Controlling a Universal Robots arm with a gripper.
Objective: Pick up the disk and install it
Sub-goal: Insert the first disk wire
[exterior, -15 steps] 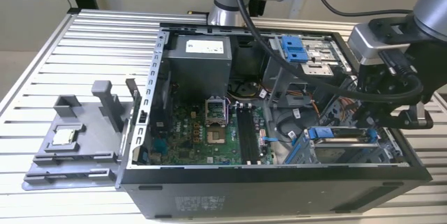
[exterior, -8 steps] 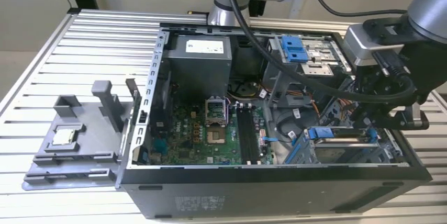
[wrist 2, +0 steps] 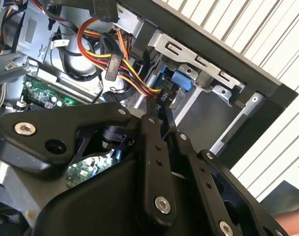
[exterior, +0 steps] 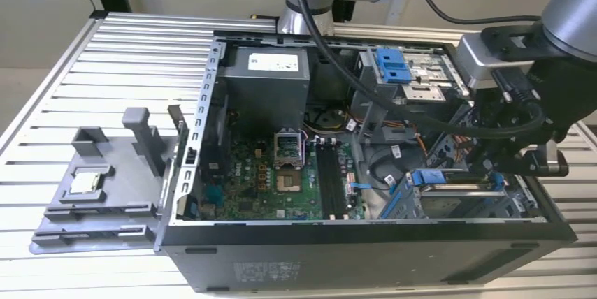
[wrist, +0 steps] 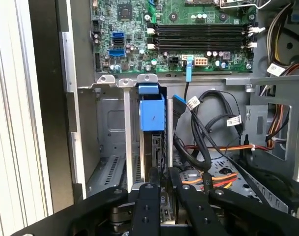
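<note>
The disk (wrist: 156, 147) stands on edge in the drive cage at the front corner of the open computer case, on the exterior view's right. Its blue plastic bracket (wrist: 151, 114) faces the motherboard. My gripper (wrist: 162, 178) reaches down into the cage, one black finger (wrist: 152, 183) on each side of the drive's black power cable plug, shut on it. In the exterior view, the gripper (exterior: 491, 173) hangs over the cage with the blue bracket (exterior: 431, 177) beside it. The second wrist view shows the gripper (wrist 2: 162, 117) shut on the plug, with the blue bracket (wrist 2: 181, 81) beyond.
Black, orange and yellow cables (wrist: 208, 147) run close beside the cage. The motherboard (exterior: 279, 173) and power supply (exterior: 265, 68) fill the case's middle. A blue latch (exterior: 393, 65) sits on the upper bay. A grey fixture (exterior: 103, 194) holding a small square chip (exterior: 86, 181) lies outside the case, at the exterior view's left.
</note>
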